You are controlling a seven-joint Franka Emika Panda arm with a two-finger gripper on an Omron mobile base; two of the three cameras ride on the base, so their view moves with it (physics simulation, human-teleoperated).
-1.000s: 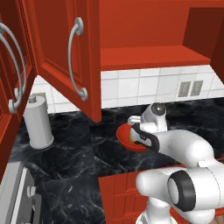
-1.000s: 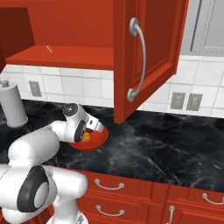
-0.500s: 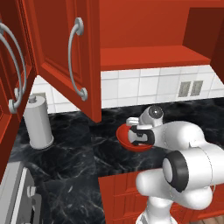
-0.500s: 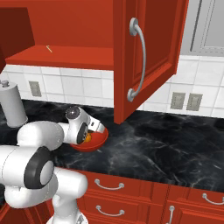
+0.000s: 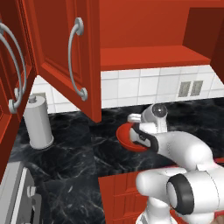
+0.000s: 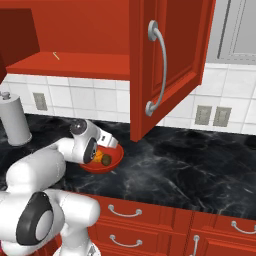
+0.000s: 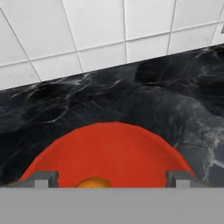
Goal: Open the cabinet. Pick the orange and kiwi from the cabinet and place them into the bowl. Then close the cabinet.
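**Both fruit in the bowl, claw wide over it, doors not yet shut**

My claw (image 7: 112, 178) hangs low above the bowl (image 7: 109, 144), tips set far apart at the two lower corners of the hand view, nothing between them. I read that as open and empty. Just under the gap sits the top of the orange (image 7: 93, 182), inside the bowl, so I judge the fruit is free of me and resting where it belongs.

From the right base view the bowl (image 6: 116, 159) stands on the black counter (image 6: 200, 170) below the cabinet (image 6: 165, 65), with my hand leaning over its far-left rim. Inside it I see the orange (image 6: 98, 155) and, touching or just beside it, the kiwi (image 6: 106, 160). Placing looks done for both.

The cabinet doors stand swung out over the counter; the right door's handle (image 6: 156, 70) faces me, the left door (image 5: 65, 57) hangs near the paper-towel roll (image 5: 38, 122). The shelf looks bare where it shows.

Judgement: what is left is closing. I must lift clear of the bowl first so as not to tip the rim, then push each door home
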